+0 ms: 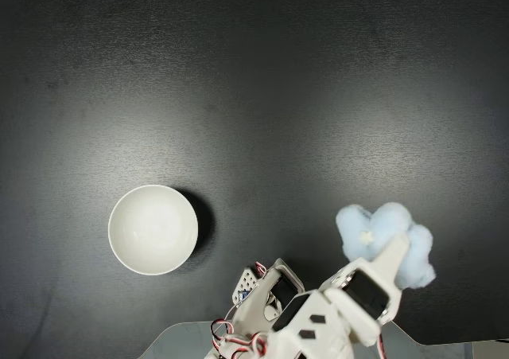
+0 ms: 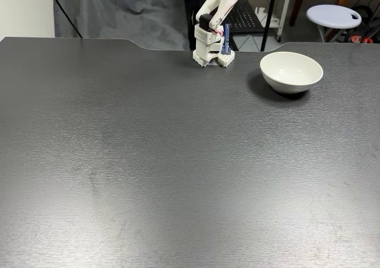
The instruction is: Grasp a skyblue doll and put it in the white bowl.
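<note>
The skyblue doll [image 1: 387, 239] sat at the lower right of the top-down fixed view, a fluffy pale blue lump with rounded lobes and a small white star shape on its left part. The white gripper [image 1: 393, 251] lay across the doll's middle, one white finger [image 1: 391, 257] pressed over the plush, so the fingers looked closed on the doll. The second finger was hidden under the fluff, and whether the doll touched the table or hung above it could not be told from this angle.

The white bowl [image 1: 153, 229] stood well apart from the doll, at the lower left of that view, upright on the table with its shadow falling to its right. Its glossy inside was bare, with nothing in it. In the other fixed view, looking across the table toward the arm, the bowl [image 2: 291, 71] stood at the upper right, just to the right of the arm's base [image 2: 212, 53], and its interior again showed plain white.

The arm [image 1: 318, 319] was white with red and black wires at its lower joints, reaching up from the bottom edge of the top-down view. The black table [image 1: 254, 96] had a faint wood-grain texture. Behind the table in the across-table view were a grey cloth [image 2: 113, 18] and a round white stool [image 2: 333, 13]
</note>
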